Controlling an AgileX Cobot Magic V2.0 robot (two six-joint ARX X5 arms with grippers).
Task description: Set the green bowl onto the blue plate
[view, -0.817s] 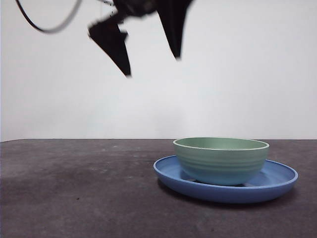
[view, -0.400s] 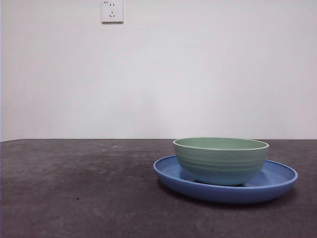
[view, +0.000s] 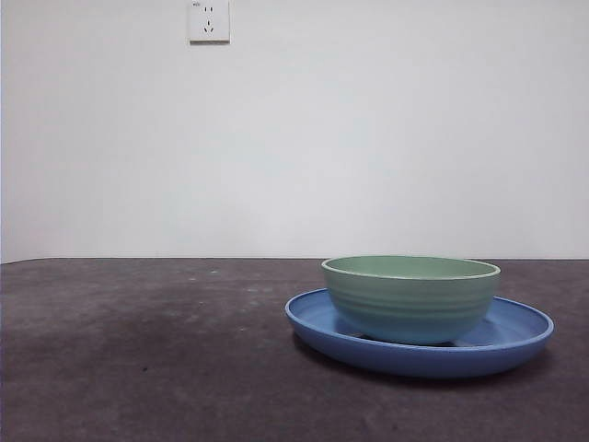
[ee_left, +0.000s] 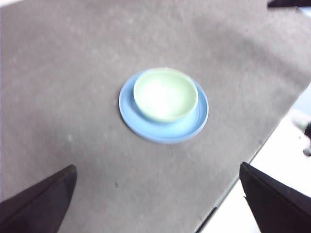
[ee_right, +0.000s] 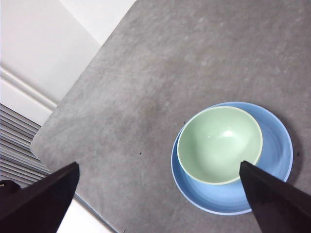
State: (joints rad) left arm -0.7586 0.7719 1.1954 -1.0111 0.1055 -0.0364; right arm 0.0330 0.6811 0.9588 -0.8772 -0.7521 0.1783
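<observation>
Green bowl (view: 410, 296) | glossy, ridged, round | on blue plate (view: 515, 343)

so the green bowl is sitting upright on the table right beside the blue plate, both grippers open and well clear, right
Not beside it: the green bowl sits upright on the blue plate itself, as the front view shows. The left gripper and right gripper are indeed open and well clear.

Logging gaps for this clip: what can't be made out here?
- Bowl base: front view, hidden by the plate rim.
- Bowl's inside: left wrist view, blurred and washed out.
- Left gripper and right gripper: rear parts of the fingers cut off by the bottom edge.
- Both arms: outside the front view.
</observation>
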